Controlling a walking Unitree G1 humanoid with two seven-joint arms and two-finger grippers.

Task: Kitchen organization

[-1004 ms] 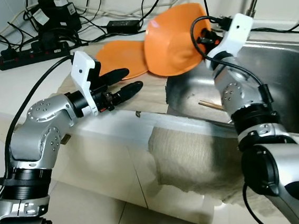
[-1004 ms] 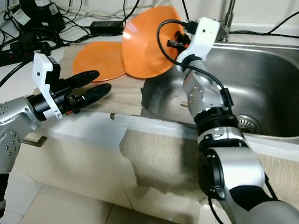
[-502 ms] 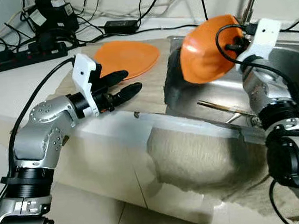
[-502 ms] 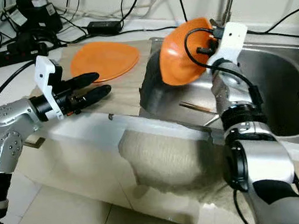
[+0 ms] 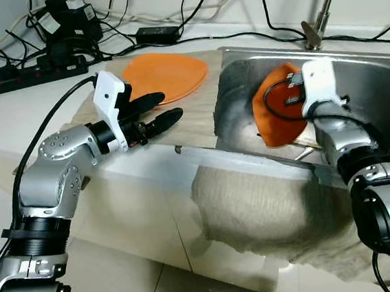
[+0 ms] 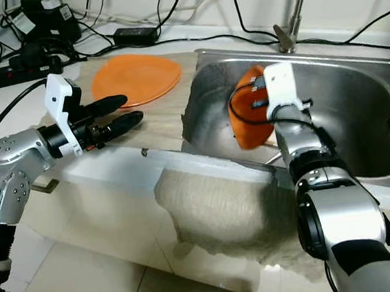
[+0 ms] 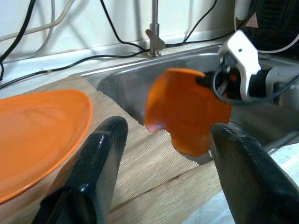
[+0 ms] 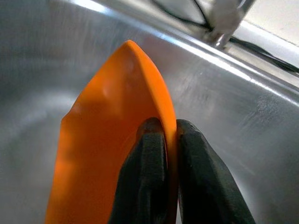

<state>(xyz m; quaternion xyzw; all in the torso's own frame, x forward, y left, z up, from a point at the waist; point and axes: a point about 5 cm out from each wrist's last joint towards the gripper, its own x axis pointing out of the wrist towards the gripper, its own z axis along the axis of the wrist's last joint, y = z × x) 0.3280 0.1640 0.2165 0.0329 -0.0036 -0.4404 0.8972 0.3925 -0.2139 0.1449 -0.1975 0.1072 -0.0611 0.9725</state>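
Sink [image 5: 376, 94] at right of frame holds the orange bowl [image 5: 274, 107] on edge, its rim clamped between the right gripper [image 8: 170, 140] fingers, while left gripper [image 5: 157, 111], fingers apart, hovers left of centre near the orange plate [image 5: 167, 76].

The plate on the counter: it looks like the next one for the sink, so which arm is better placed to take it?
Probably the left. The left gripper hovers open beside the plate on the counter, while the right gripper is shut on the other plate, down in the sink.
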